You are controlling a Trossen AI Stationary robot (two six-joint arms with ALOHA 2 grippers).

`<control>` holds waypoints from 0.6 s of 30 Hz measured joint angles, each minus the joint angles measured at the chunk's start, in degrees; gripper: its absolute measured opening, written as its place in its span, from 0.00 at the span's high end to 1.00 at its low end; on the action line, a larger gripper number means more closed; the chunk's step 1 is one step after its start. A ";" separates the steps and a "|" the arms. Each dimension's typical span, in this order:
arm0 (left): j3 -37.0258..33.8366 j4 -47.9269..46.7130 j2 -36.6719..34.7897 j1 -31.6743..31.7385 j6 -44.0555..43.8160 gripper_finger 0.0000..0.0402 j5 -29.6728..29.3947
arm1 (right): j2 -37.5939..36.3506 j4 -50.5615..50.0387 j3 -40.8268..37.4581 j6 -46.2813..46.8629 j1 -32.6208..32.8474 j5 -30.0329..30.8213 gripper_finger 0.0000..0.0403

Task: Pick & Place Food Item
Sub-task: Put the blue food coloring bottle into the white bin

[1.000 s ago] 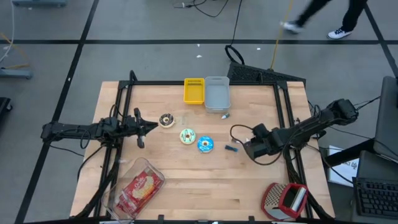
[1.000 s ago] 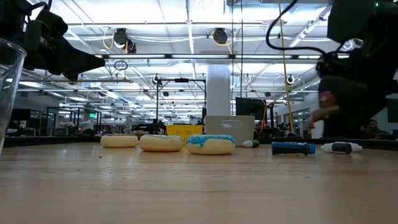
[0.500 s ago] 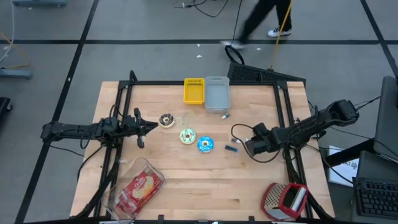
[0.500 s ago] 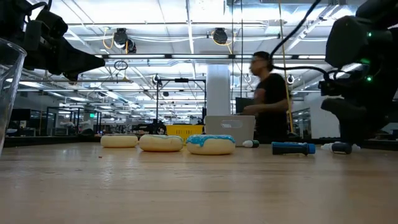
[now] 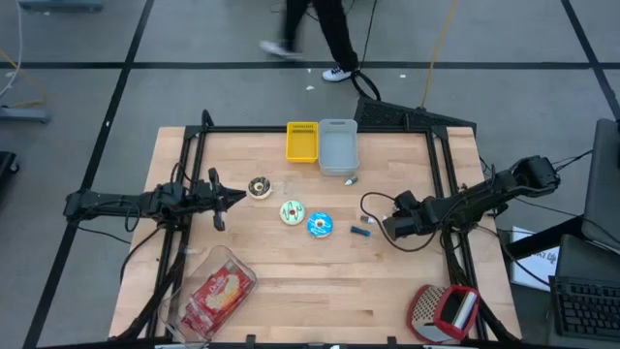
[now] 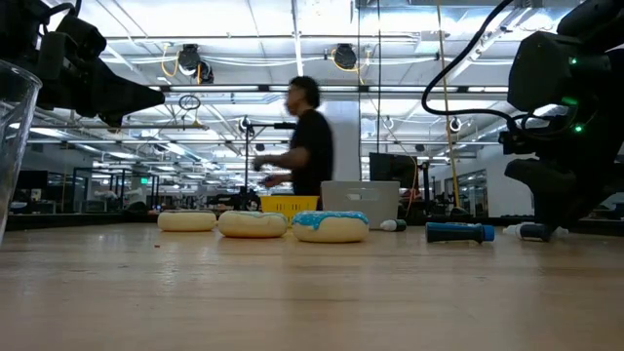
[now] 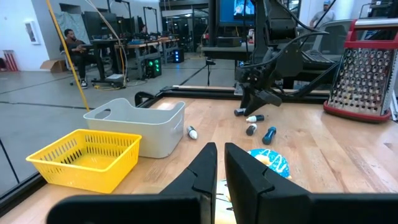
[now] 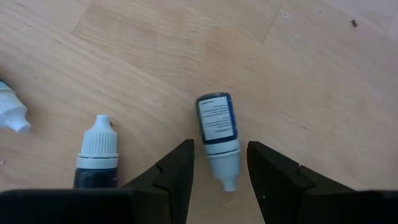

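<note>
Over blue bottle [image 8: 217, 127] | right gripper [image 8: 219, 167] part-open, empty | left gripper [image 7: 219, 167] nearly closed, idle

Take the bin [image 5: 338, 145] at the far edge of the bench [image 5: 320, 281] as the landmark. A basket [image 5: 302, 142] sits touching its left side. A small bottle [image 5: 351, 178] lies just in front of the bin's near right corner. Nearer than the bin, three doughnuts run in a slanting row: one [image 5: 259, 187] well to the left, the next [image 5: 292, 212] nearer, the third [image 5: 321, 225] almost straight in front of the bin. Right of that third doughnut lies another small bottle [image 5: 361, 232] (lying flat), with the right end effector [image 5: 385, 228] just beside it. Far toward the near left corner lies a packet [image 5: 215, 293]; at the near right corner stands a grater [image 5: 445, 312]. The left end effector [image 5: 232, 197] sits left of the doughnut row.
</note>
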 joint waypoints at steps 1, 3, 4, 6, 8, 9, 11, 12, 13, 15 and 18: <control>0.00 0.02 0.00 0.00 0.00 0.92 0.02 | 0.00 0.12 -0.02 -0.02 0.00 0.00 0.65; 0.00 0.00 0.00 0.00 0.02 0.92 0.01 | 0.00 0.37 -0.02 -0.26 0.00 -0.02 0.65; 0.00 0.00 0.00 0.00 0.02 0.92 0.01 | 0.02 0.58 -0.04 -0.50 0.00 -0.04 0.65; 0.00 0.00 0.00 0.00 0.02 0.92 0.00 | 0.02 1.11 -0.07 -1.11 0.00 -0.07 0.65; 0.00 0.00 0.00 0.00 0.02 0.92 0.00 | 0.04 1.63 -0.09 -1.51 0.00 -0.09 0.65; 0.00 0.02 0.00 0.00 0.02 0.92 0.00 | 0.07 1.88 -0.09 -1.78 0.00 -0.09 0.65; -0.02 0.00 0.00 0.00 0.02 0.92 0.02 | 0.07 2.26 -0.11 -2.49 -0.02 -0.09 0.65; -0.01 0.00 0.00 0.00 0.00 0.92 0.00 | 0.07 2.38 -0.13 -2.62 -0.02 -0.07 0.65; -0.02 0.01 0.00 0.00 0.02 0.92 0.01 | 0.07 2.42 -0.13 -2.62 -0.02 -0.07 0.65; -0.01 0.00 0.00 0.00 0.01 0.92 0.01 | 0.07 2.48 -0.13 -2.62 -0.02 -0.07 0.65; -0.02 0.00 0.00 0.00 0.01 0.92 0.00 | 0.07 2.62 -0.13 -2.62 -0.02 -0.07 0.66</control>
